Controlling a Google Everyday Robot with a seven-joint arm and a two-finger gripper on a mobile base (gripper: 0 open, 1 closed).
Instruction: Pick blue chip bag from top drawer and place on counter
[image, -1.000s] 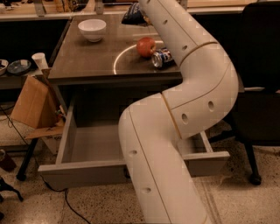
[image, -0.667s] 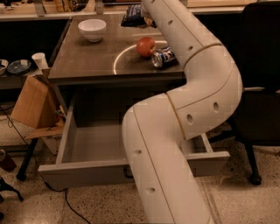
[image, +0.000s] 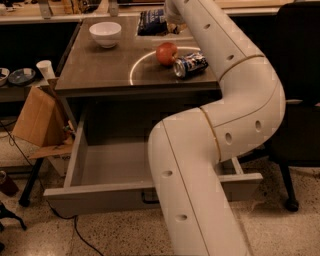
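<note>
Camera view: we judge the place step nearly done.
Bag: blue chip bag (image: 151, 22) is in the air above the bench (image: 100, 70), beyond the apple (image: 167, 53), at the far edge.
Hand: hand (image: 171, 24) sits just right of the bag; we cannot tell its grip state.
Next: confirm release, then lift clear without dragging the bag.
Drawer: top drawer (image: 100, 197) stands open below the apple.
Room: soda can (image: 190, 65) touches the apple's right side; bowl (image: 105, 34) sits far left of it.

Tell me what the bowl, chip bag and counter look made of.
Counter: glossy laminate, perhaps; it reflects light. Bowl: likely glazed ceramic, smooth white sheen. Blue chip bag, beside the tool at the far edge: crinkled plastic film, seemingly.
</note>
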